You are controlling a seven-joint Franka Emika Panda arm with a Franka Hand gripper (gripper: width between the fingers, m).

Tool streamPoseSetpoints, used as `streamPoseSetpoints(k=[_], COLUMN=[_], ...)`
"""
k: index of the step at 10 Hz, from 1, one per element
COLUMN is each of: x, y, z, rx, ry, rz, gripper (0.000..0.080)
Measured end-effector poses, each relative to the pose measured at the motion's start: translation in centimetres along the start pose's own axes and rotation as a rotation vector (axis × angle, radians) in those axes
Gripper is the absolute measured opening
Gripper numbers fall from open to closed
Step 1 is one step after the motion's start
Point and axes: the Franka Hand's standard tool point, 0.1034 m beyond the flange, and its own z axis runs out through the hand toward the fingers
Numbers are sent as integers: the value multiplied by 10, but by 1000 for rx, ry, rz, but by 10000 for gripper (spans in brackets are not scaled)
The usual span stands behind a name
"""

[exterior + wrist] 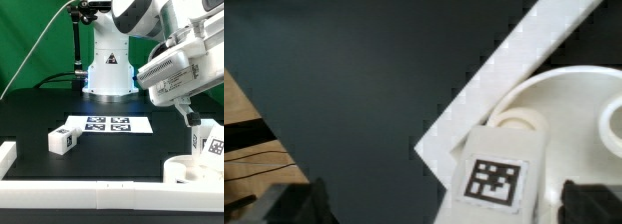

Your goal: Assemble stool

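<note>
The round white stool seat [186, 170] lies at the exterior view's right, against the front rail. A white leg [211, 140] with black-and-white tags stands on or just behind it. My gripper [191, 117] hangs just above that leg, open. In the wrist view the tagged leg [491, 178] lies between my dark fingers [589, 204], nearer one of them, with gaps on both sides. The seat's rim [553, 88] curves beside it. A second tagged leg [62, 141] lies on the black table at the exterior view's left.
The marker board [105, 125] lies flat mid-table in front of the robot base [108, 70]. White border rails run along the front [90, 190] and the left edge [6, 154]. In the wrist view a rail [518, 55] crosses diagonally.
</note>
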Motion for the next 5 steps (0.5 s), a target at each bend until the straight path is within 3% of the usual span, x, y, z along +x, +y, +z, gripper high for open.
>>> streamPoseSetpoints(k=[3, 4, 5], x=[-4, -11, -17], y=[-5, -10, -16], z=[1, -2, -6], rx=[44, 80, 163], ry=[-6, -17, -33], rz=[-1, 1, -5], gripper=[648, 648, 648])
